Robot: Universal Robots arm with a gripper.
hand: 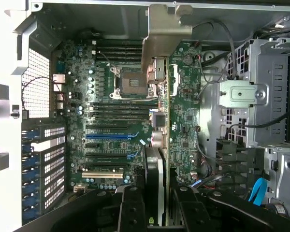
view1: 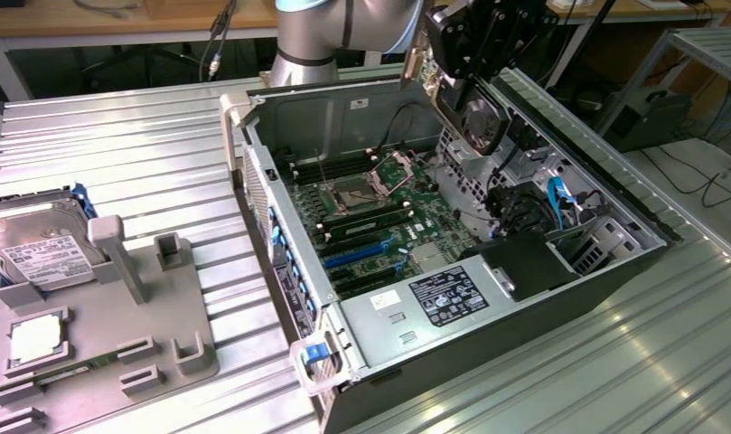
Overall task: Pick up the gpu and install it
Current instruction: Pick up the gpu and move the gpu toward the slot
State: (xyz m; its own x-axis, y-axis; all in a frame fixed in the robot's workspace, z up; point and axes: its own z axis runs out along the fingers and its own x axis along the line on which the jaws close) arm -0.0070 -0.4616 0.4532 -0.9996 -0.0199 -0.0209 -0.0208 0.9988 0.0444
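Note:
My gripper (view1: 480,41) hangs over the open computer case (view1: 295,298), shut on the gpu (view1: 472,108). The card is held on edge above the case's far side. Its black face with the round fan (view1: 486,122) points to the exterior view's left, and its silver bracket (view1: 426,68) is toward the case's back wall. In the wrist view the gpu (hand: 183,121) shows as a green board seen edge-on, with its bracket (hand: 162,29) at the far end, between my black fingers (hand: 130,208). Under it lies the motherboard (hand: 106,111) with a blue slot (hand: 106,137).
A bare CPU socket (view1: 353,194) and memory slots sit mid-board. The power supply (view1: 444,294) fills the near end, with drive cages and blue cables (view1: 558,203) on the exterior view's right. A grey fixture (view1: 100,325) at the left carries a hard drive (view1: 33,244) and a square chip (view1: 33,339).

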